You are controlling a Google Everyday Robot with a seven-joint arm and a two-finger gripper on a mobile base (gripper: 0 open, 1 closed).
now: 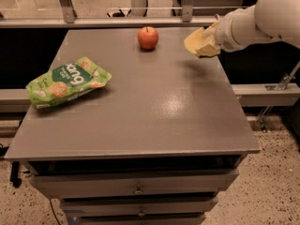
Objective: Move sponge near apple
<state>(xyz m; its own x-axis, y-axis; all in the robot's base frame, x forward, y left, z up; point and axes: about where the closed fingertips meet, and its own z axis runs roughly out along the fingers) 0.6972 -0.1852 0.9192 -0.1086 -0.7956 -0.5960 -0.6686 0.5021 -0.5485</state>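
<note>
Grey tabletop (154, 121) over a stack of drawers (136, 184) fills most of the frame. At upper right my gripper (206, 45) is clamped on the pale yellow, soft rectangular sponge (194, 39), holding it clear of the surface, with its shadow (197, 67) on the table beneath. I carry it lifted so it does not drag. The small round red-orange apple (148, 37) sits at upper centre, left of the sponge and apart from it. The crinkly green snack bag (68, 81) lies at far left, well out of my way.
</note>
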